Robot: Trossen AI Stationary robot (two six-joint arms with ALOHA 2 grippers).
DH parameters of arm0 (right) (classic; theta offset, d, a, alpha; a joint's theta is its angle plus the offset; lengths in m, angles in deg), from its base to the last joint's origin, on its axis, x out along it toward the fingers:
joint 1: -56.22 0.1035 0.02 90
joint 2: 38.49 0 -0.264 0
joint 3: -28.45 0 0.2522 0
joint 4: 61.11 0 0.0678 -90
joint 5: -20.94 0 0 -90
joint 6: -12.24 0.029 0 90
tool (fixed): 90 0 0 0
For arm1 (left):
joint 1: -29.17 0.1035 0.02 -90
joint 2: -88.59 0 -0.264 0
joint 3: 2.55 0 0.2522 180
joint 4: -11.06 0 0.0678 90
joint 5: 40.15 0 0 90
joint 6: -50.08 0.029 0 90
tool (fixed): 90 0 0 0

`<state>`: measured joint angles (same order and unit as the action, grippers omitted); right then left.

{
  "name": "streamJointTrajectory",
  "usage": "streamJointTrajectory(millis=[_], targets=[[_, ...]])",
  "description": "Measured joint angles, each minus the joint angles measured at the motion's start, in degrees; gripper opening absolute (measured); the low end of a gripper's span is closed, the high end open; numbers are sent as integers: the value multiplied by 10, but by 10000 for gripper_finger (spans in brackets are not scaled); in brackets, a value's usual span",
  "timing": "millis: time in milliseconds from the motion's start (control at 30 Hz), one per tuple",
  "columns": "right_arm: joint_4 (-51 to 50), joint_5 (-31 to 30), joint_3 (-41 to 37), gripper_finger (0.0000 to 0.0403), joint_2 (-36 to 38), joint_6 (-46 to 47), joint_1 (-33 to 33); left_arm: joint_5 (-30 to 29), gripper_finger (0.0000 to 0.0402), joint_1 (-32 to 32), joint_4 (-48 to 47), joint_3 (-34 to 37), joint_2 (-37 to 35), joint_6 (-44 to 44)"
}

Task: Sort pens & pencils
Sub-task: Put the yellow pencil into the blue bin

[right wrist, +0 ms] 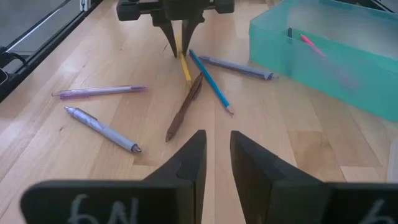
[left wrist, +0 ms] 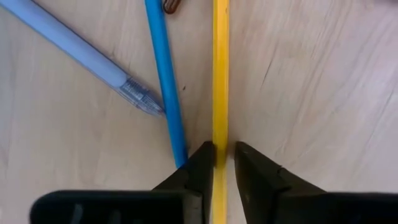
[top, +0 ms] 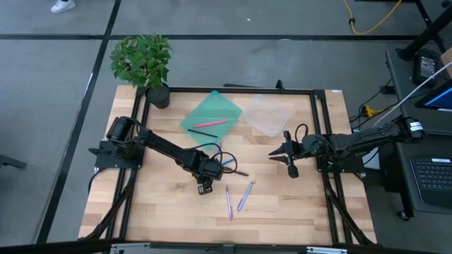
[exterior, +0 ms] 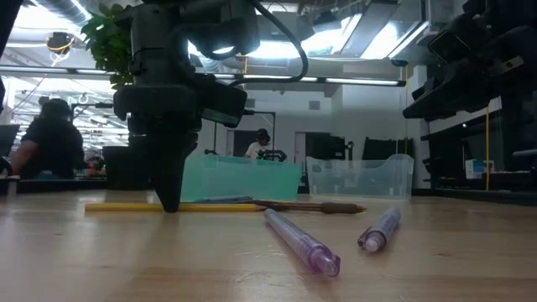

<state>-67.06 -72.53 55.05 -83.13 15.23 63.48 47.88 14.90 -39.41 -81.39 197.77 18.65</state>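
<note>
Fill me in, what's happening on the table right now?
The left gripper is down on the table, its fingers straddling a yellow pencil beside a blue one. The right gripper hovers apart, holding nothing. A pink pencil lies in the teal tray; three lavender pens remain on the table.

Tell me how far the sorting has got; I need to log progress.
Done: a pink pencil and a black one lie in the teal bin; the clear bin looks empty. In hand: the left gripper straddles the yellow pencil. Left: the blue pencil, brown one and three lavender pens. The right gripper waits.
</note>
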Motion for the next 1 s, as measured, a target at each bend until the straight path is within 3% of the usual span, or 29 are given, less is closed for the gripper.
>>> streamJointTrajectory(millis=[300,1000], targets=[[0,0,0,75,0,0,0,-1,16,0,2,0,0,-2],[0,0,0,75,0,0,0,-7,12,-1,2,0,0,17]])
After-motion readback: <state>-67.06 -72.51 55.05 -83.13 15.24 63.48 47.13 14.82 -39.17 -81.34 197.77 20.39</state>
